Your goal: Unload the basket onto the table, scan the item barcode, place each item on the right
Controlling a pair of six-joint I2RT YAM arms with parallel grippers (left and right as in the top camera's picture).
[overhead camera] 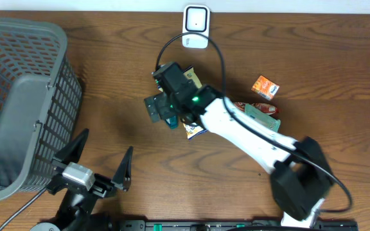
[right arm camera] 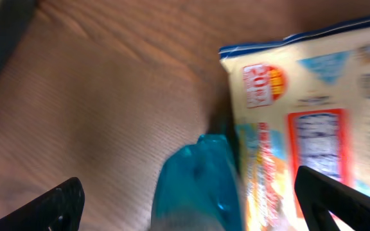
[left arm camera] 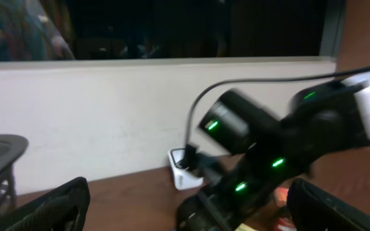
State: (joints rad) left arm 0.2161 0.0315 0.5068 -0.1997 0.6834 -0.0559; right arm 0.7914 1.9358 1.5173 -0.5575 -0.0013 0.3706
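Right wrist view showed the right gripper [right arm camera: 194, 199] gaping, empty, over a yellow printed plastic packet [right arm camera: 313, 115], likely light, slippery, best pinched edgewise.

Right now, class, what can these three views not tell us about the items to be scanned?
Packet print: right wrist view, motion-blurred; no barcode readable.
Teal item: same view, blurred, cut by bottom edge.
Red pack: overhead, partly under the right arm.
Basket: overhead, cut by left edge.
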